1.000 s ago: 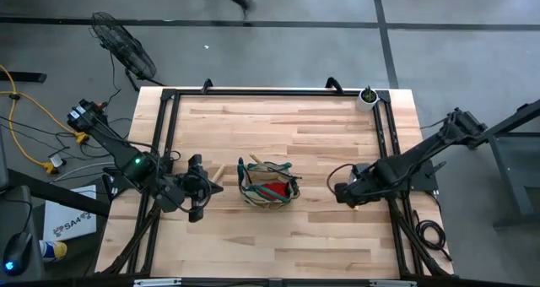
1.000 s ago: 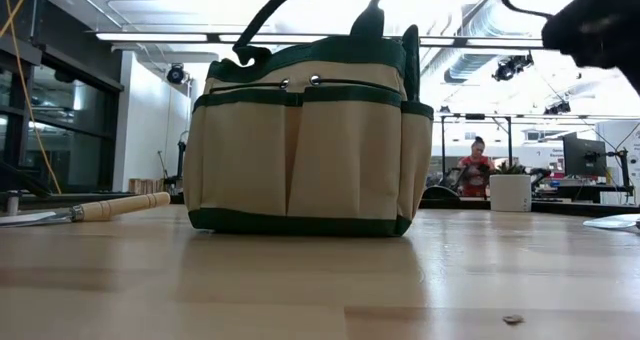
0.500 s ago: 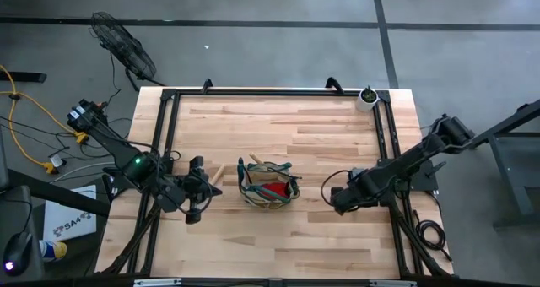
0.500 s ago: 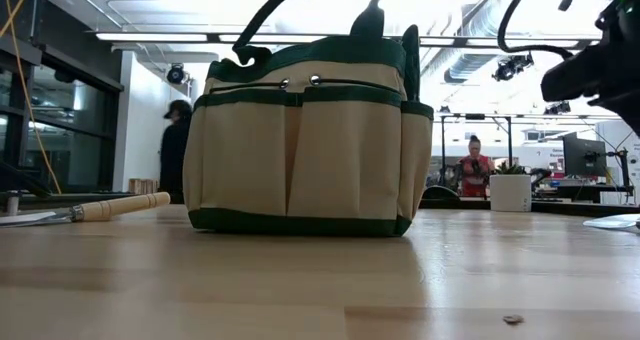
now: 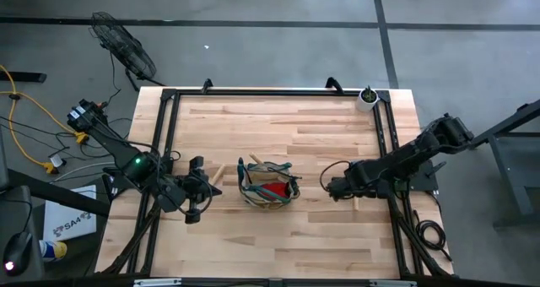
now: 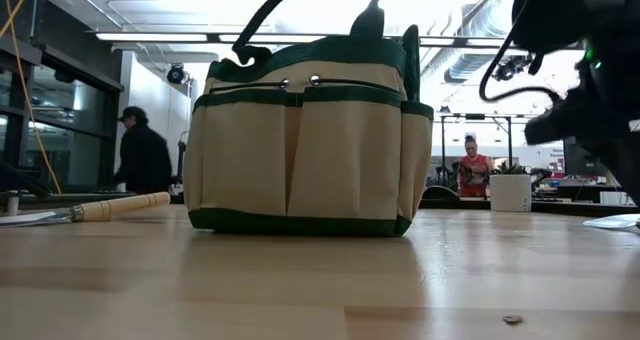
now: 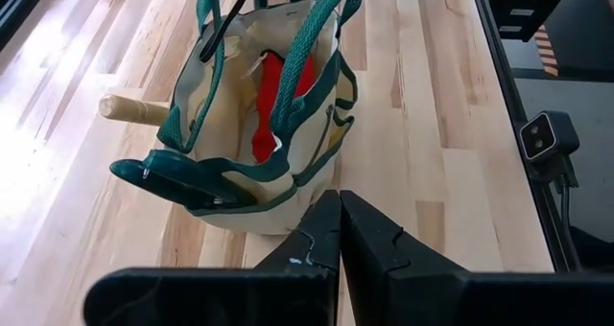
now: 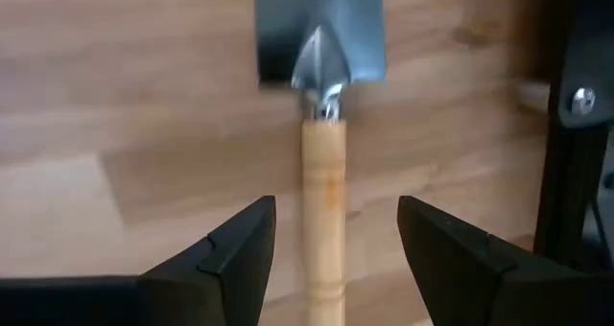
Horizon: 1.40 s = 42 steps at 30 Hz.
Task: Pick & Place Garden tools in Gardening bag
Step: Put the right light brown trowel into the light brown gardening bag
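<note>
The tan gardening bag with green trim stands upright at the table's middle, a red glove inside it. A wooden-handled tool lies flat on the table beside the bag's left side. My left gripper is shut and hangs left of the bag, touching nothing. A metal trowel with a wooden handle lies flat on the table right of the bag. My right gripper points down over it, open, one finger on each side of the handle, apart from it.
A small white pot with a plant stands at the far right corner. A black frame rail runs along the table's right side close to my right arm. Bare wood lies in front of the bag. People move in the room behind.
My right gripper has come down toward the table and shifted a little toward the bag. In the low view its arm has sunk lower at the right. A person has walked across the room behind the bag.
</note>
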### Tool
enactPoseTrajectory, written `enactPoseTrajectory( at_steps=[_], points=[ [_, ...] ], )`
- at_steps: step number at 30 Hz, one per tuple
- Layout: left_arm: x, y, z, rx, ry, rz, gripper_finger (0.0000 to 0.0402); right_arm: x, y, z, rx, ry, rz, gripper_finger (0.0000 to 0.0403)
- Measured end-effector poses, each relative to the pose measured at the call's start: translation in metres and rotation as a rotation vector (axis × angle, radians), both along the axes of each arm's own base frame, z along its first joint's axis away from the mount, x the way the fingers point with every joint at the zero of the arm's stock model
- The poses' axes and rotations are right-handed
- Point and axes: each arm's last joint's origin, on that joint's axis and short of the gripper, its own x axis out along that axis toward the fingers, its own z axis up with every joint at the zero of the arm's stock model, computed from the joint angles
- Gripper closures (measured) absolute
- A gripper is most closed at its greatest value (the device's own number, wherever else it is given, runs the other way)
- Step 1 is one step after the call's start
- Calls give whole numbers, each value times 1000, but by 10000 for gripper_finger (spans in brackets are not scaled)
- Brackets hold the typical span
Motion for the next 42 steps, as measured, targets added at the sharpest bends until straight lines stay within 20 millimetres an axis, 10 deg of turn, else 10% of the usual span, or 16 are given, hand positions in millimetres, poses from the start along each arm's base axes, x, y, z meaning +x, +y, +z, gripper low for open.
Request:
enactPoseTrajectory(
  at_steps=[17,28,42],
  points=[
    [0,0,0,-4,-3,2,402,-7,-12,-28,40,-48,-19,200],
    [0,0,0,-3,-2,0,402,-3,-21,-28,73,-57,26,315],
    [4,-5,6,51,-52,-136,402,-6,-18,0,348,-221,106,349]
  ],
)
